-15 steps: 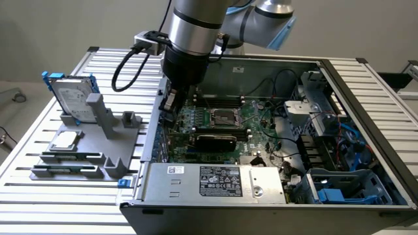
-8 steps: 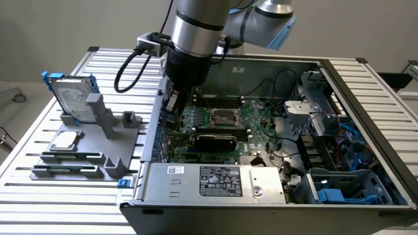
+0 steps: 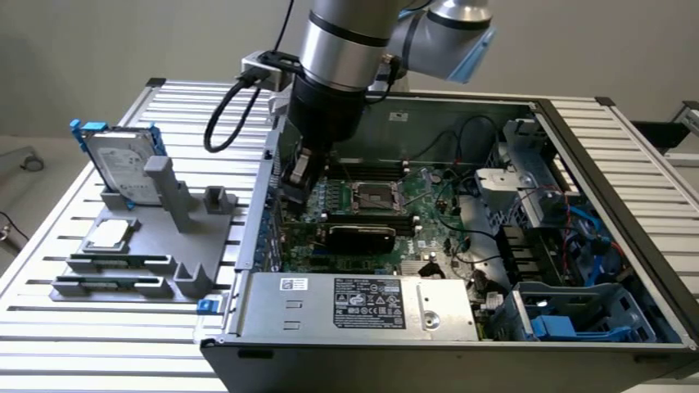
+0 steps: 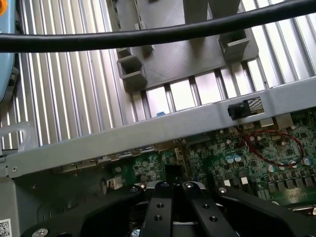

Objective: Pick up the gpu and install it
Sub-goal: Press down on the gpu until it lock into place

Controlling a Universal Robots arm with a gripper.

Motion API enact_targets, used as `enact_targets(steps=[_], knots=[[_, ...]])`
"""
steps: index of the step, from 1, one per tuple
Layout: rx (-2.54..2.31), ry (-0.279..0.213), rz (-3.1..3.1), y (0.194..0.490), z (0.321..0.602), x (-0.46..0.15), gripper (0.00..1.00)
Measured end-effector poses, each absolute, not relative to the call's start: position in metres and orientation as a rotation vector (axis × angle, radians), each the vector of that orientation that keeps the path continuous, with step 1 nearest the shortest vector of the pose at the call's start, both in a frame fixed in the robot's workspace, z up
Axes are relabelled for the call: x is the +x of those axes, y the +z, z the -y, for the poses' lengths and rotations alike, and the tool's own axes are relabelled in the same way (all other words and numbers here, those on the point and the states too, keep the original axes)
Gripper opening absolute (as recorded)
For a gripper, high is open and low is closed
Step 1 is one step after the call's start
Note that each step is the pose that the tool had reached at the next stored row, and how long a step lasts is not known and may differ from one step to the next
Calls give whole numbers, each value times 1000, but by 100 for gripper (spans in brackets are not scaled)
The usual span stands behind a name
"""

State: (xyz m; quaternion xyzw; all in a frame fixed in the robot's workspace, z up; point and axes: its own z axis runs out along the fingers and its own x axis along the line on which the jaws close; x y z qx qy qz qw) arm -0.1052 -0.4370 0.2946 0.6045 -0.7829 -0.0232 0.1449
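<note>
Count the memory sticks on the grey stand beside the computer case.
2. One memory stick lies flat in the grey stand just in front of the silver chip; the second memory stick lies beside it, nearer the camera. None seems hidden there.

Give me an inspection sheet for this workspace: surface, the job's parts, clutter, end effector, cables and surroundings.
Surface: slatted metal table carrying an open computer case and a grey fixture.
Job's things: gpu, black shroud showing, sits on the motherboard in the case, apart from the end effector.
Clutter: hard drive upright in the fixture; CPU chip lying on it.
End effector: shut, inside the case; nothing seen held.
Cables: black loop hanging off the arm; blue leads in the case.
Surroundings: plain wall.
</note>
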Motion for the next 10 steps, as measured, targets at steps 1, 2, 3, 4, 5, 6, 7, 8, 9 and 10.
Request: enact_targets(steps=[1,2,3,4,5,6,7,8,9,10], knots=[[1742,-67,2256,295,437,-104,11],[1742,-67,2256,296,437,-102,11],[1742,-67,2256,296,437,-100,11],[1742,-66,2256,296,437,-98,11],[1742,-66,2256,296,437,-97,11],[1743,-64,2258,296,437,-95,11],[1745,-60,2260,296,437,-94,11],[1749,-55,2264,296,437,-93,11],[1754,-46,2270,296,437,-92,11],[1763,-34,2277,296,437,-91,11]])
